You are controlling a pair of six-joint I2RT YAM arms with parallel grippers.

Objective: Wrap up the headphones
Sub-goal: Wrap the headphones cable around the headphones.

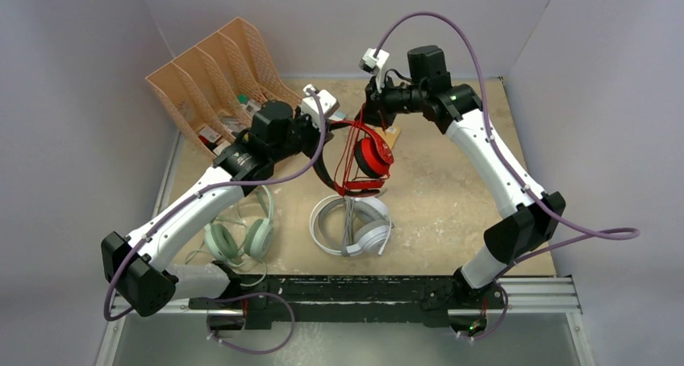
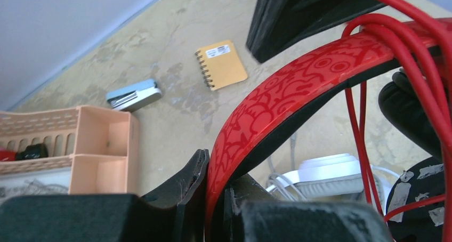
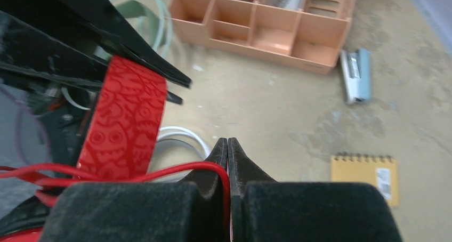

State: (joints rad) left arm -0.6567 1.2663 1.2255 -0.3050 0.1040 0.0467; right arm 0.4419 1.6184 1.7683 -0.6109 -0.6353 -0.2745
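No text legible anywhere. White sticker on orange spiral notebook point(image 2: 221, 65), on counter point(image 2: 176, 119) beyond left fingers point(image 2: 186, 183), off to right of right fingers point(image 3: 242, 170): dark print, too small to read. Headband of red headphones point(image 2: 277, 101), between left fingers: doodle pattern only, no letters. Blue stapler point(image 2: 133, 95): no marking readable

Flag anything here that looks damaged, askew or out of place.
On the red headphones, a black ear pad shows pale flaked patches, like worn covering. Otherwise only the stapler, notebook and white and green headphones lie loose outside the organiser.
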